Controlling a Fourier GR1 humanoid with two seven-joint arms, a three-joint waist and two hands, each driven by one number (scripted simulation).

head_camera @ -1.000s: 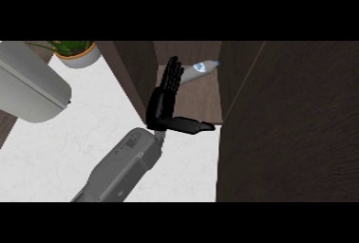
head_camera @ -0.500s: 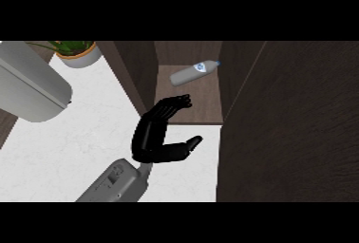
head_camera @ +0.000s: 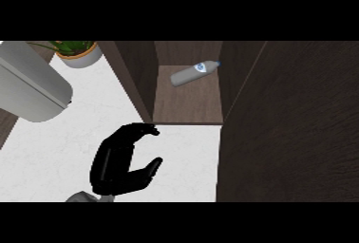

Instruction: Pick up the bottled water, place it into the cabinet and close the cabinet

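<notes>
The bottled water (head_camera: 195, 74) is a clear bottle with a blue cap. It lies on its side at the back of the open cabinet's shelf (head_camera: 186, 104). My left hand (head_camera: 119, 166) is over the white counter (head_camera: 182, 156), in front of the cabinet's opening and well short of the bottle. It is open, with the fingers loosely curved, the thumb out to the right and nothing in it. The dark cabinet door (head_camera: 294, 128) stands open and fills the right side. My right hand does not show.
A grey rounded object stands in the upper left corner. A potted plant (head_camera: 76, 51) stands on the counter behind it, left of the cabinet's side wall (head_camera: 133, 76).
My left hand has drawn back out of the cabinet toward me and down to the left. The bottle has stayed lying on the shelf.
</notes>
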